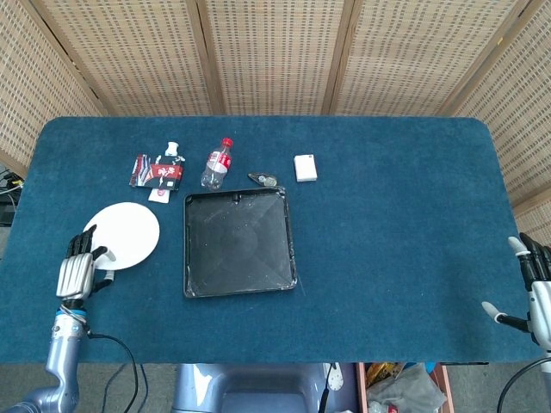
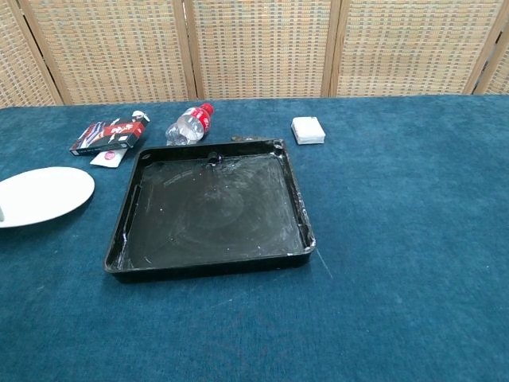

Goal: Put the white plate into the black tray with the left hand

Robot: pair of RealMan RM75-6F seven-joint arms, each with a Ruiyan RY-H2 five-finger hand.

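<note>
The white plate (image 1: pixel 126 234) (image 2: pixel 44 195) is at the table's left, just left of the black tray (image 1: pixel 238 243) (image 2: pixel 215 211). It looks lifted and slightly tilted. My left hand (image 1: pixel 77 268) grips the plate's near-left rim, thumb underneath; the chest view shows only a sliver of that hand at its left edge. The square tray has nothing in it, only pale smears on its bottom. My right hand (image 1: pixel 533 291) hovers at the table's near-right corner, fingers spread and holding nothing.
Behind the tray lie a clear bottle with a red cap (image 1: pixel 217 163) (image 2: pixel 189 125), a red-and-black packet (image 1: pixel 157 171) (image 2: pixel 109 134), a small dark object (image 1: pixel 264 180) and a white box (image 1: pixel 305 167) (image 2: pixel 308 130). Blue cloth covers the table; a wicker screen stands behind.
</note>
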